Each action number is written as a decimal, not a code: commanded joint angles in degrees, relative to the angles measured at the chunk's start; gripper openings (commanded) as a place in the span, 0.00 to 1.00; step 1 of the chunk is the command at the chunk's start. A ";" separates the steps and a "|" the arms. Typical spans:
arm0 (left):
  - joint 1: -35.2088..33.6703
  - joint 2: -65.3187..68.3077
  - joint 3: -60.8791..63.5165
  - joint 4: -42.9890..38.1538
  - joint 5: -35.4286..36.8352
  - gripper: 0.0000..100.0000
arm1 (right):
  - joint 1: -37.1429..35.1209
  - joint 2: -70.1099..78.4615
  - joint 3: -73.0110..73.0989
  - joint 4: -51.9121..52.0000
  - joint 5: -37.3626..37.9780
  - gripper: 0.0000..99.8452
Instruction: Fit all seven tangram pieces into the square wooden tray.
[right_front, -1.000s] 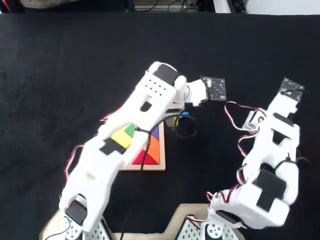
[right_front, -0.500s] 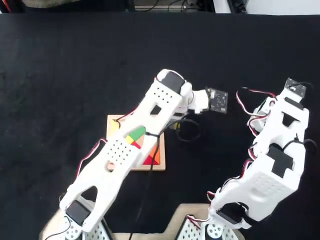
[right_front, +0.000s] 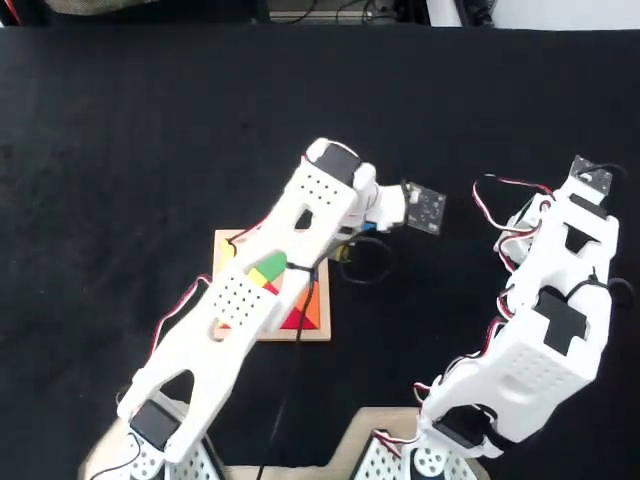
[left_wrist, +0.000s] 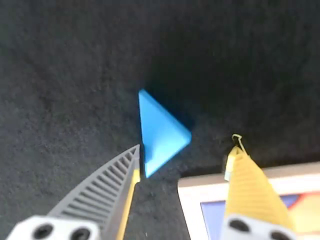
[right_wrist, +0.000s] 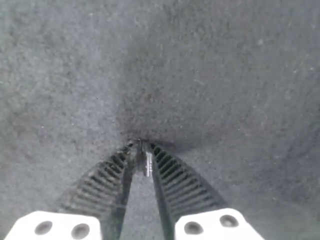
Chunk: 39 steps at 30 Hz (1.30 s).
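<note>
High view: left arm (right_front: 300, 215) is being nudged over the tray (right_front: 222, 243). Left wrist: triangle (left_wrist: 160, 132), beside the tray, is being straddled by the spread left gripper (left_wrist: 186, 145); grasp likely next. Right wrist: right gripper (right_wrist: 140, 146) pressed together.

Two arms (right_front: 265, 275) (right_front: 550, 320), one wooden tray (right_front: 318, 333) with coloured pieces inside, and one blue triangle (left_wrist: 160, 132) loose beside it

Your triangle piece (left_wrist: 160, 134) lies on the table (right_front: 120, 120) just off the tray (left_wrist: 210, 182) corner, between left gripper (left_wrist: 186, 147) fingers, spread apart. Tray sits under left arm (right_front: 300, 215); right gripper (right_wrist: 140, 147) well to its right.
</note>
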 joint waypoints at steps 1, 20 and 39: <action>-3.12 -0.79 -1.01 2.55 -3.08 0.27 | 0.44 -0.40 -2.51 0.53 -0.18 0.01; 0.22 -0.62 0.22 -6.59 7.47 0.28 | 0.35 -0.40 -2.42 0.53 -0.09 0.01; 2.42 -0.88 5.49 -6.42 10.11 0.27 | -0.35 -0.40 -2.42 0.53 -0.09 0.01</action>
